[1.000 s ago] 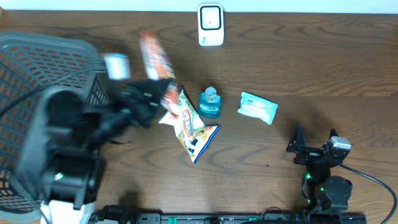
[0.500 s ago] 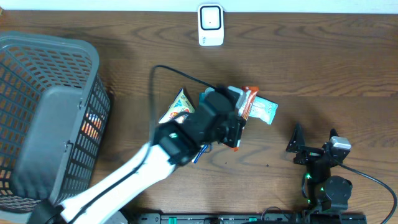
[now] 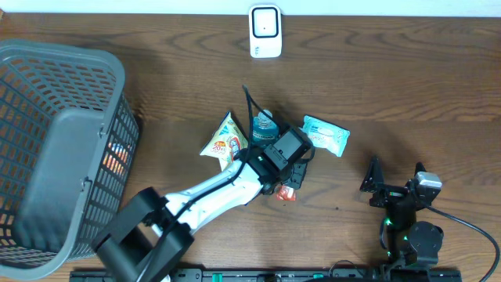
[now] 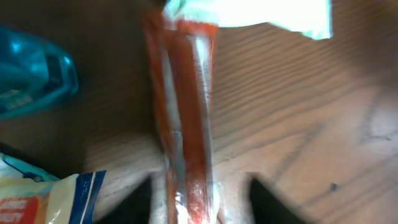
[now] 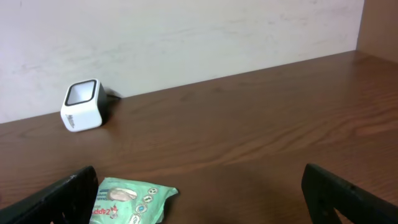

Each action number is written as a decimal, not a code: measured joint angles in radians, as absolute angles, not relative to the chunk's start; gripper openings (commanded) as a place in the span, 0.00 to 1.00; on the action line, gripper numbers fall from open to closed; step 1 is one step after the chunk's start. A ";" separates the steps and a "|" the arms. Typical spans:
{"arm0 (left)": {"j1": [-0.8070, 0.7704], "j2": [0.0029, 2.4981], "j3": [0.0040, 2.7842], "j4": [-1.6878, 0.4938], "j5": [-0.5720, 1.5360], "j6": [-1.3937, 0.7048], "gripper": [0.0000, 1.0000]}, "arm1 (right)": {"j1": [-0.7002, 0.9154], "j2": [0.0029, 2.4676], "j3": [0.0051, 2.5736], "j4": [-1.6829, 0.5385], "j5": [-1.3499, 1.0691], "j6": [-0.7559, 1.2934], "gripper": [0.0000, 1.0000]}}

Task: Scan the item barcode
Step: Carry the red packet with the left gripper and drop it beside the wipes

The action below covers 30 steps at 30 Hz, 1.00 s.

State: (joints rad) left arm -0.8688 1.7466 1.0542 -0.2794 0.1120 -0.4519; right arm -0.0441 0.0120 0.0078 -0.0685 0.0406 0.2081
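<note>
From overhead, the left arm reaches from 7 o'clock to the middle of the worktop (image 3: 407,86). The left hand (image 3: 290,166) sits over a red packet (image 3: 285,193), whose end pokes out at the hand's 6 o'clock side. A yellow snack bag (image 3: 225,139) lies just beside the hand at 9 o'clock. A blue bottle (image 3: 264,124) stands at its 11 o'clock and a teal wipes pack (image 3: 325,135) lies at its 2 o'clock. The white scanner (image 3: 265,31) stands at the worktop's 12 o'clock edge, well apart from the packet. A grey basket (image 3: 55,86) fills the 9 o'clock side. The right hand (image 3: 374,185) rests at 4 o'clock, away from all items.

In the left wrist view, the red packet (image 4: 185,112) runs lengthwise toward 12 o'clock, lying on the wood between the blurred dark fingers (image 4: 267,199). The hand is spread: bare wood shows between the packet and the 3 o'clock finger. The bottle (image 4: 31,71) is at 10 o'clock and the snack bag (image 4: 43,199) at 8 o'clock.

In the right wrist view, the right hand's fingers (image 5: 68,193) stand wide apart with nothing between them. The wipes pack (image 5: 127,199) is at 7 o'clock and the scanner (image 5: 82,113) at 10 o'clock.
</note>
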 measured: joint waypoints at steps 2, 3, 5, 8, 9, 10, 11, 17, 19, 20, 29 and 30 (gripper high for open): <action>-0.869 1.758 1.054 -0.280 0.107 -0.454 0.94 | -0.044 0.012 0.008 -0.068 0.041 0.208 0.99; -0.869 1.760 1.054 -0.280 0.106 -0.458 0.95 | -0.044 0.012 0.008 -0.068 0.041 0.208 0.99; -0.869 1.760 1.054 -0.278 0.105 -0.466 0.95 | -0.044 0.012 0.008 -0.068 0.041 0.208 0.99; -0.869 1.760 1.054 -0.276 0.101 -0.467 0.95 | -0.044 0.012 0.008 -0.068 0.041 0.208 0.99; -0.869 1.760 1.054 -0.276 0.097 -0.467 0.95 | -0.044 0.012 0.008 -0.068 0.041 0.208 0.99; -0.869 1.760 1.054 -0.277 0.095 -0.467 0.96 | -0.044 0.012 0.008 -0.068 0.041 0.208 0.99; -0.869 1.760 1.054 -0.276 0.092 -0.467 0.96 | -0.044 0.012 0.008 -0.068 0.041 0.208 0.99; -0.868 1.760 1.054 -0.278 0.079 -0.467 0.96 | -0.044 0.012 0.008 -0.068 0.041 0.208 0.99; -0.864 1.760 1.058 -0.294 0.079 -0.467 0.96 | -0.044 0.012 0.008 -0.068 0.041 0.208 0.99; -0.856 1.760 1.074 -0.328 0.079 -0.467 0.96 | -0.044 0.012 0.008 -0.068 0.041 0.208 0.99; -0.754 1.684 1.380 -0.657 0.059 -0.414 0.96 | -0.044 0.012 0.008 -0.068 0.041 0.208 0.99; -0.748 1.671 1.422 -0.697 0.055 -0.402 0.96 | -0.044 0.012 0.008 -0.068 0.041 0.208 0.99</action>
